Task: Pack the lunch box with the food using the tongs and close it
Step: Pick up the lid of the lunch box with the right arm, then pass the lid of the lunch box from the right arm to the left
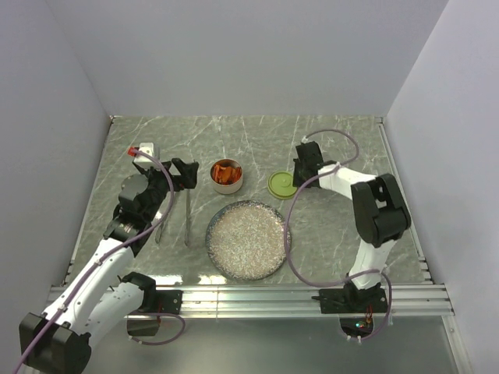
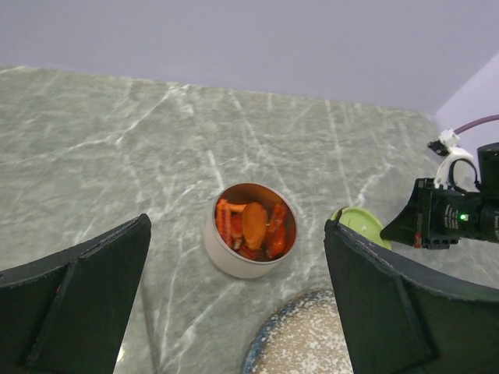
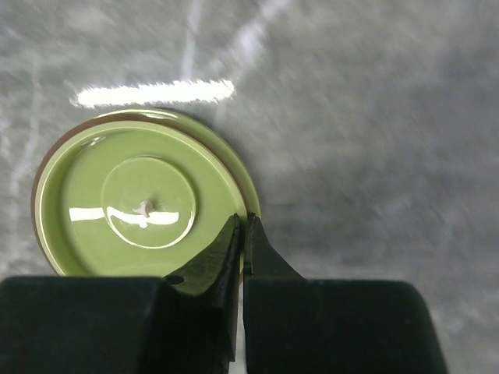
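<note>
Since the orange-red food chunks [image 2: 253, 224] already sit in the round steel lunch box [image 2: 226, 261], we judge only closing is left; our right gripper [image 3: 243, 226] is clenched at the rim of the lime-green lid [image 3: 140, 202] beside it; our left gripper [image 1: 185, 173] stands wide open, empty, near the slim grey tongs [image 1: 187, 222].

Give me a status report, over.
Left gripper open, empty. Right gripper shut at lid edge. Food in tin, lid off. Tongs down; nothing over tin.
</note>
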